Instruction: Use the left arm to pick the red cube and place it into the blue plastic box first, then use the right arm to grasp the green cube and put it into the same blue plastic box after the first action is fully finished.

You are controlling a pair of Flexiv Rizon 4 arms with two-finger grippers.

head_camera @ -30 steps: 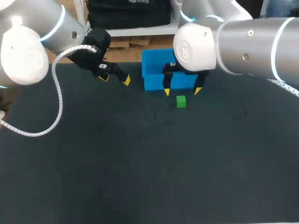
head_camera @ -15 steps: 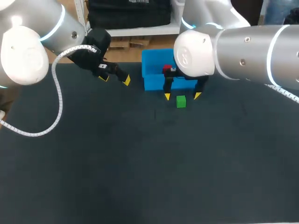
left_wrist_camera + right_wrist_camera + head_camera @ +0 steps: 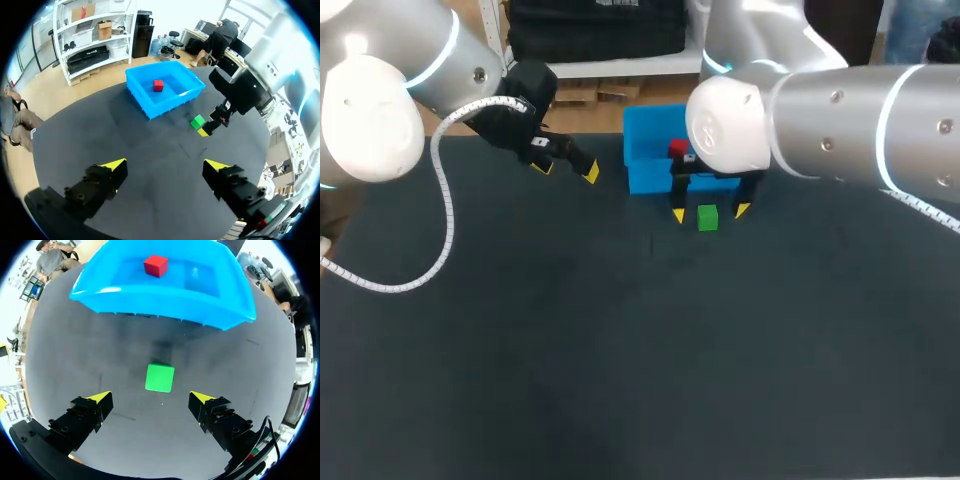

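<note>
- The small red cube (image 3: 156, 265) sits inside the blue plastic box (image 3: 165, 300).
- The small green cube (image 3: 160, 378) lies on the black table (image 3: 620, 350) just in front of the box, framed by the right gripper (image 3: 151, 397), which is wide open and touching nothing.
- The left gripper (image 3: 165, 164) hovers wide open and empty, well aside.

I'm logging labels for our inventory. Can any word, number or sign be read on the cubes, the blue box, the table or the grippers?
None: no text shows on the red cube, green cube, blue plastic box, table, left gripper or right gripper.
</note>
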